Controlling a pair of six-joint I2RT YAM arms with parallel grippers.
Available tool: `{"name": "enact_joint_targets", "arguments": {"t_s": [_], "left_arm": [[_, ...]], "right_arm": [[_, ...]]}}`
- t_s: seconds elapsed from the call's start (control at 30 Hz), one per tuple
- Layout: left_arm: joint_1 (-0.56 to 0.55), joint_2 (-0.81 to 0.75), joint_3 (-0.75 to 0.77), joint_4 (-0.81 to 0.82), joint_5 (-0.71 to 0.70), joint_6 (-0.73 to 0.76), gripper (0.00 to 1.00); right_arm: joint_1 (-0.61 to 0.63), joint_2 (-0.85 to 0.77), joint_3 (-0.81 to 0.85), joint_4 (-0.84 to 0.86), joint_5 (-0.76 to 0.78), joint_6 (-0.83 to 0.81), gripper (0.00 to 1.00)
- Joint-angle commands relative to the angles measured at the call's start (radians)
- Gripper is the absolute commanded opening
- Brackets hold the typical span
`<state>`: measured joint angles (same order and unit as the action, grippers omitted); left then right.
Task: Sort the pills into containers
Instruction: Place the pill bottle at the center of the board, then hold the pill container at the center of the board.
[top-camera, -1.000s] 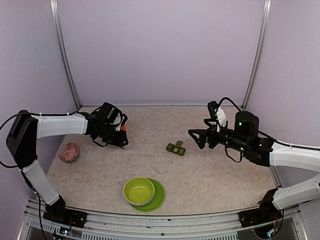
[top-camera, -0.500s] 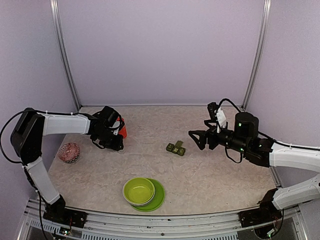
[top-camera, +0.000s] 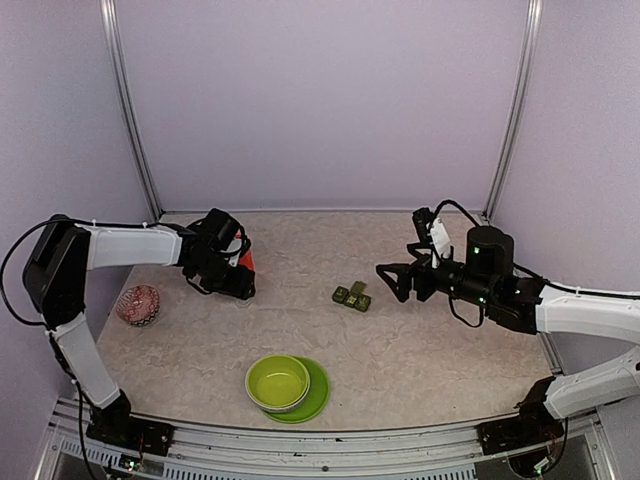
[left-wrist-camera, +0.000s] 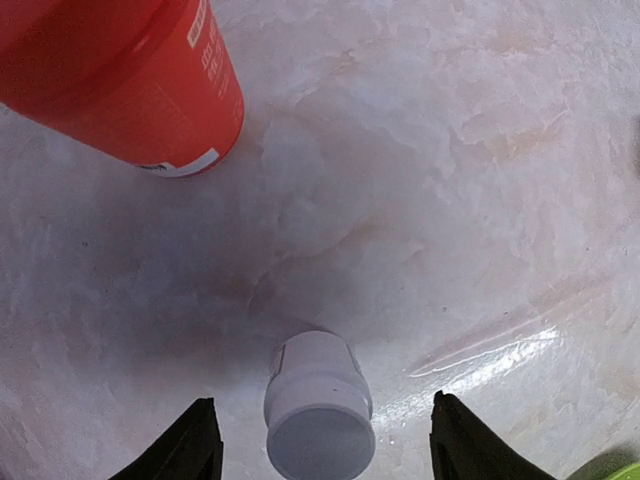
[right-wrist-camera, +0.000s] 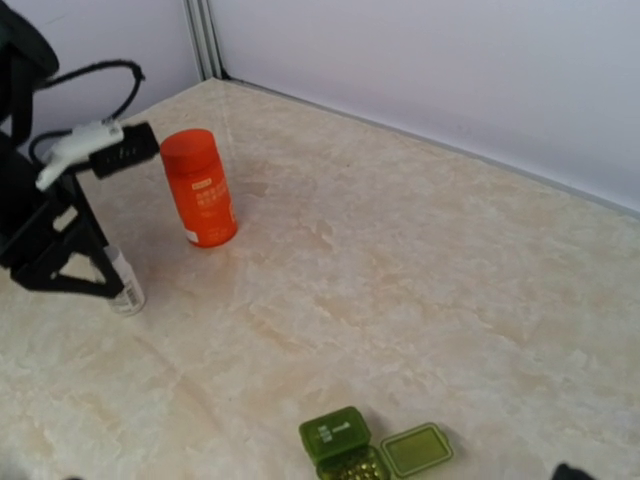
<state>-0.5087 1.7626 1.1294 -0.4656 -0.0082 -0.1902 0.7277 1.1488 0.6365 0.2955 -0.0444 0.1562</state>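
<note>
The containers (top-camera: 352, 296) are a dark green strip box mid-table; in the right wrist view the containers (right-wrist-camera: 360, 450) show one lid flipped open and small yellowish pills (right-wrist-camera: 352, 468) in one compartment. My left gripper (top-camera: 240, 288) is at the back left beside an orange-red bottle (top-camera: 245, 262). In the left wrist view my left gripper (left-wrist-camera: 322, 450) is open, with a small white vial (left-wrist-camera: 318, 400) standing upright between the fingers and a gap on each side. My right gripper (top-camera: 390, 280) hovers open just right of the containers, holding nothing.
A lime-green bowl (top-camera: 278, 381) sits on a green plate (top-camera: 318, 395) near the front centre. A red patterned round object (top-camera: 138, 304) lies at the far left. The orange-red bottle (right-wrist-camera: 198, 188) stands upright behind the white vial (right-wrist-camera: 125, 288).
My left gripper's jaws have opened off the white vial, which now stands free on the table. The right arm has barely moved.
</note>
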Motion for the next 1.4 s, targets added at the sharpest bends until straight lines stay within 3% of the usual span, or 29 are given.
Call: {"name": "enact_joint_targets", "arguments": {"t_s": [0.0, 0.4, 0.87, 1.37], "left_arm": [[-0.029, -0.066, 0.067, -0.008, -0.011, -0.005, 0.72], [-0.157, -0.128, 0.211, 0.001, 0.020, 0.000, 0.98], [-0.194, 0.041, 0.233, 0.162, 0.108, -0.007, 0.99], [-0.153, 0.302, 0.337, 0.324, 0.312, -0.057, 0.99]], "right_arm": [[-0.016, 0.019, -0.001, -0.003, -0.012, 0.018, 1.00], [-0.059, 0.065, 0.025, -0.011, -0.101, 0.077, 1.00], [-0.146, 0.178, 0.070, 0.011, -0.273, 0.245, 1.00], [-0.251, 0.487, 0.193, 0.058, -0.437, 0.396, 0.99]]}}
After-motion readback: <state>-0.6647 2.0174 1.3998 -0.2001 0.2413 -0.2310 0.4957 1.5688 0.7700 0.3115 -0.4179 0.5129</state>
